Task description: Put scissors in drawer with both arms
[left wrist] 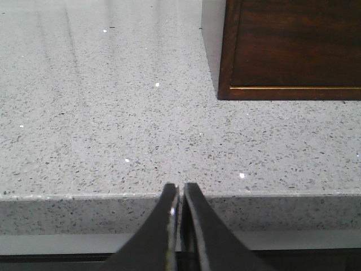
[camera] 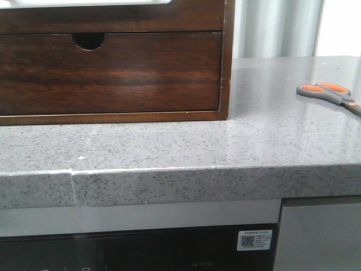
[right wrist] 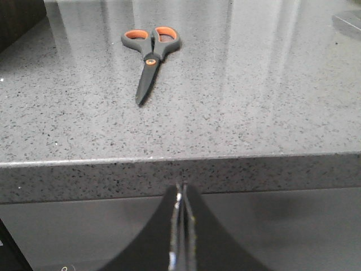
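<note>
Grey speckled stone worktop [camera: 169, 141] carries the scissors [camera: 330, 94], lying flat at three o'clock, well apart from the dark wooden drawer [camera: 113, 11] at eleven o'clock. My left claw [left wrist: 180, 195] and my right claw [right wrist: 181, 189] both hang before the worktop's edge, fingers pressed together, holding nothing.

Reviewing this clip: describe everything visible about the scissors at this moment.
The scissors are small, with grey handles, orange lining inside both finger loops and an orange pivot dot. The blades look dark and are closed together. They lie flat on the speckled grey countertop, to the right of the wooden cabinet and clear of it, partly cut off by the front view's right edge. Nothing but the counter touches them; the right gripper sits shut below the counter edge.
</note>
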You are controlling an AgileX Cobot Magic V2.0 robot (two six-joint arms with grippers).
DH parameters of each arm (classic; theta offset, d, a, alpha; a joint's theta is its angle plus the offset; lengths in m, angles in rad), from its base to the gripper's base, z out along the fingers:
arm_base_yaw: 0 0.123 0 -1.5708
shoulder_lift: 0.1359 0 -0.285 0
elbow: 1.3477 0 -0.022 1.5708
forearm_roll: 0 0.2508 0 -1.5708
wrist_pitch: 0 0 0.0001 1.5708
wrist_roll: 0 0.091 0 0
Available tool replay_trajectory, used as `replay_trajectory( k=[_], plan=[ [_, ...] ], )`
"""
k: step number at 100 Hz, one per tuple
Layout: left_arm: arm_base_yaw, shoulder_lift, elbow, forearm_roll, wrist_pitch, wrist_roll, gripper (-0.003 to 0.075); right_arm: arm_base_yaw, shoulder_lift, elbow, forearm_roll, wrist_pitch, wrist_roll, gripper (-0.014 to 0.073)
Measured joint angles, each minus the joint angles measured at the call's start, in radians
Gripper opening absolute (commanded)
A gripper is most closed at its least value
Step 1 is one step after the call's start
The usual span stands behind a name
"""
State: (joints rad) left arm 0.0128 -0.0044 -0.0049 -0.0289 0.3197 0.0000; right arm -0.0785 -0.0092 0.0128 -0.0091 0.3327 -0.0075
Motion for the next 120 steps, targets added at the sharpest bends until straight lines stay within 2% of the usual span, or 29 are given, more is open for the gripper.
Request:
replay_trajectory(
  k=[95, 120],
  plan=[
    [0.0, 0.0, 0.0, 0.002, 0.0, 0.0, -0.002, 0.0, 0.0, 0.0, -0.015, 0.0, 0.0, -0.0046],
    [0.0, 0.0, 0.0, 0.029, -0.024, 0.0, -0.002, 0.0, 0.0, 0.0, -0.031, -0.072, 0.0, -0.0046]
  ],
)
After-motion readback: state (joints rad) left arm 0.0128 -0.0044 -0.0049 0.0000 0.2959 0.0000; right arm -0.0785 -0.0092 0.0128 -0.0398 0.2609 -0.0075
